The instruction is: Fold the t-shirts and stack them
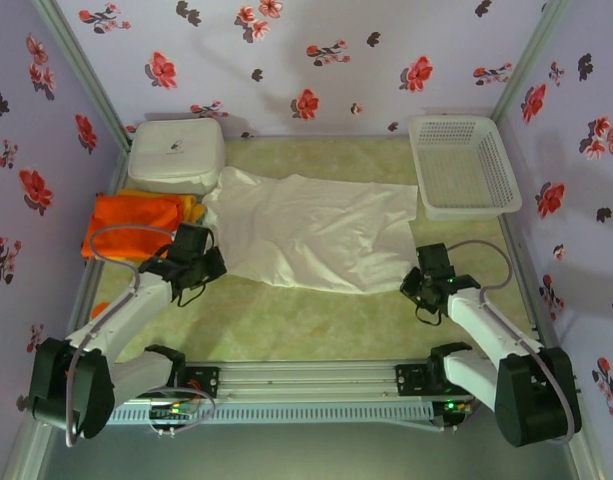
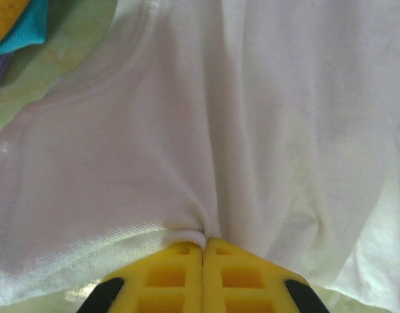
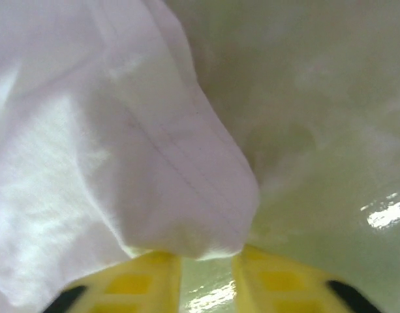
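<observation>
The white shirt between the left tool and the right tool is seen as plain off-white. Both tools are coloured yellow with black. Left of the left tool, an orange shirt is seen. The worktop is marbled pale green; the walls are printed lilac with red and dark flowers.

Table front free (box, basket block rear crnrs).
</observation>
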Available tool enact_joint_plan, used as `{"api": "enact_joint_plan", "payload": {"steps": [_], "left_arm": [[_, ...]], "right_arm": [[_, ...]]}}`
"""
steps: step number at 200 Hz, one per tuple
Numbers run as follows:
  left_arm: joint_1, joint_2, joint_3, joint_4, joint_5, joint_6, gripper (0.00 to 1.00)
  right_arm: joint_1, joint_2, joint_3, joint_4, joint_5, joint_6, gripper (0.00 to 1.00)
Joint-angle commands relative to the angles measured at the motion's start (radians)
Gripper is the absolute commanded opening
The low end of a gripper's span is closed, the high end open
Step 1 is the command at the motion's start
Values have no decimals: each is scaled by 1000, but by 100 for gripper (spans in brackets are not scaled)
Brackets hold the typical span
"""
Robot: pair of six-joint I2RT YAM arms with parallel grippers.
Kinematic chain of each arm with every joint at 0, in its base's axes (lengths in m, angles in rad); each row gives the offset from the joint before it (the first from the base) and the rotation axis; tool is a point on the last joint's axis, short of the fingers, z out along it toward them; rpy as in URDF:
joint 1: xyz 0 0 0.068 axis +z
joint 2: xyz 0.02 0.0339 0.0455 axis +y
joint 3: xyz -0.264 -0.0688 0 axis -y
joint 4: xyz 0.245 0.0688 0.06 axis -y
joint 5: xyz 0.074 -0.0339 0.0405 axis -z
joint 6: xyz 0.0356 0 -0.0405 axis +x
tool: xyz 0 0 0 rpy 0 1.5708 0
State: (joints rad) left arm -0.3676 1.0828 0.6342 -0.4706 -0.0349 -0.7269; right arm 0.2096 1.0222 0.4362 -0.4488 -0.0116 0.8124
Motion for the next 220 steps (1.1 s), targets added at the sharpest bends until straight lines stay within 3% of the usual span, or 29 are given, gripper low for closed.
{"api": "enact_joint_plan", "payload": {"steps": [1,15,57,140,148,172,197,220], "left_arm": [[-14,-56,61,-170,-49,32,0],[-14,-79,106,-237,-58,64,0],[-15,-19,311,-361,-5,135,0],[20,529,756,-361,37,324,3],[33,589,802,-359,39,334,12],[56,719,911,-381,48,353,49],[56,677,840,-374,64,340,53],[56,528,615,-299,79,296,54]], "right_arm": [[-1,-49,73,-106,78,-32,7],[-18,-91,111,-184,103,-64,0],[-94,-111,288,-352,73,-155,0],[-186,352,593,-275,-72,-292,0],[-188,393,612,-259,-71,-288,5],[-188,463,647,-216,-75,-274,44],[-187,413,613,-177,-95,-272,78],[-187,308,531,-160,-80,-280,85]]}}
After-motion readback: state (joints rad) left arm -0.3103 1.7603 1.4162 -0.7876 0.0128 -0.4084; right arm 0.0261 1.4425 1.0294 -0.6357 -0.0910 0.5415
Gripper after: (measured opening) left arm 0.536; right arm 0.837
